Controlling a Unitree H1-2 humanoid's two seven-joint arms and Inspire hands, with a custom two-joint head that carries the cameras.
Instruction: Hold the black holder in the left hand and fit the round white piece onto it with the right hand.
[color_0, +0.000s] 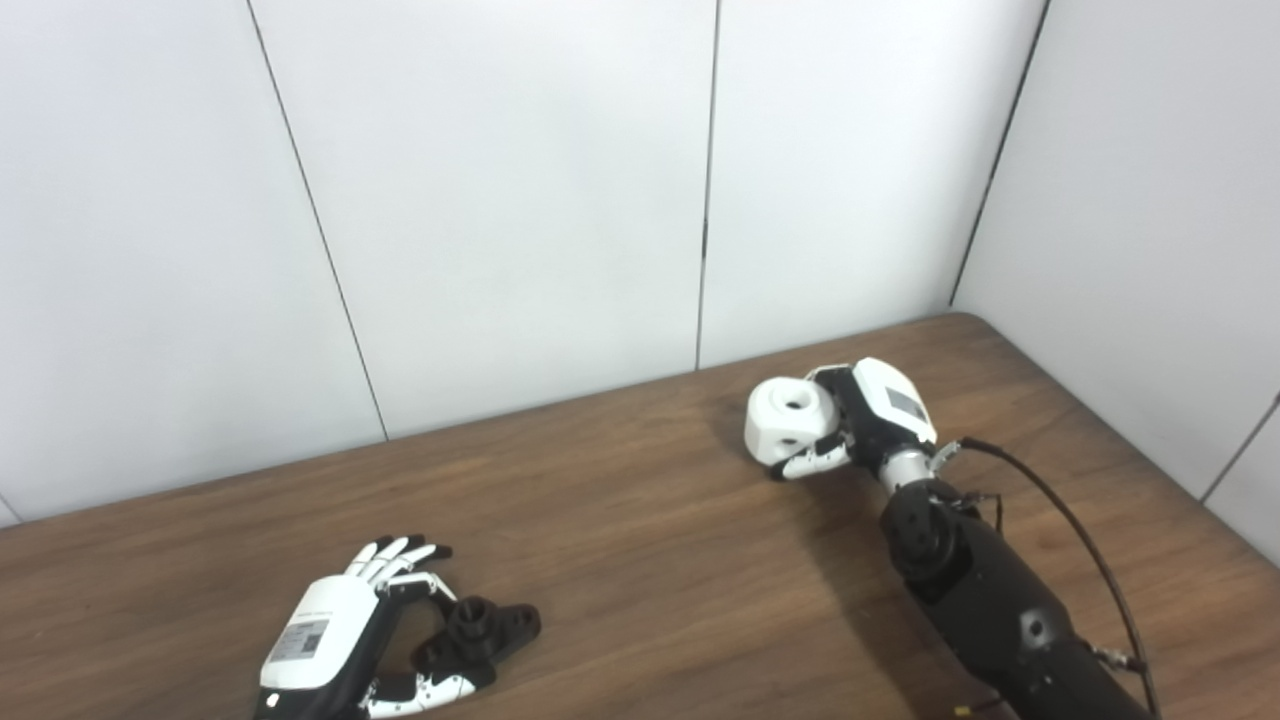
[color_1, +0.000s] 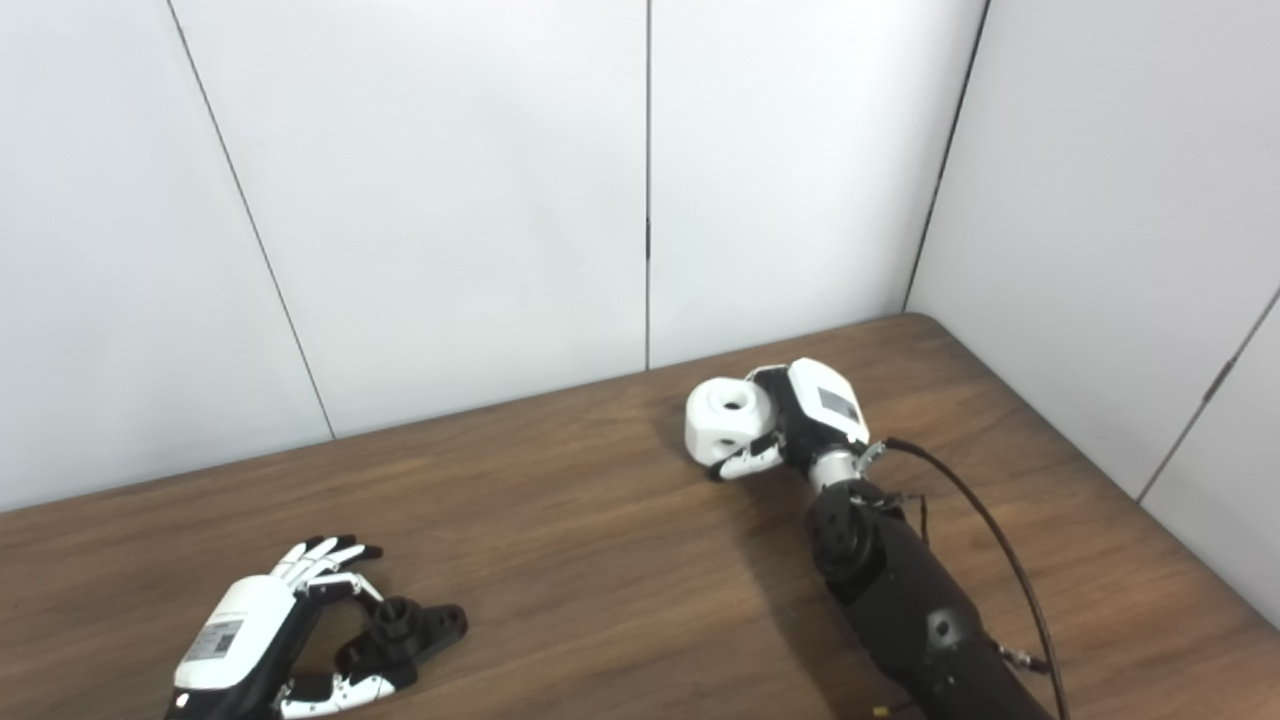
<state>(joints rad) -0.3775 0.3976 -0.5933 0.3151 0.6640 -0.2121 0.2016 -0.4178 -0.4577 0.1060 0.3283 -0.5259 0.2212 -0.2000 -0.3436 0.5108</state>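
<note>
So here's the setup: the left robot hand (color_0: 345, 630) is down at the near left of the brown wood-grain surface (color_0: 640, 520), with its black-tipped white fingers (color_0: 395, 555) fanned out and the thumb curled in under the black plastic holder with a ridged round post on top (color_0: 478, 632). The holder is lying on the surface right up against that hand, between fingers and thumb. The fingers look spread rather than wrapped around it, so I honestly can't tell if it's actually gripped or just touching.

Over on the far right side, the right robot hand (color_1: 800, 420) has its fingers closed around the round white plastic piece with a hole in its top face (color_1: 728, 418). The piece sits at the hand's left side, hole facing up, low over the surface or resting on it; can't tell which. A black cable (color_1: 985, 540) loops off the wrist along the black forearm (color_1: 910, 610).

The two parts are well apart, with plain white wall panels (color_0: 500, 200) behind.
</note>
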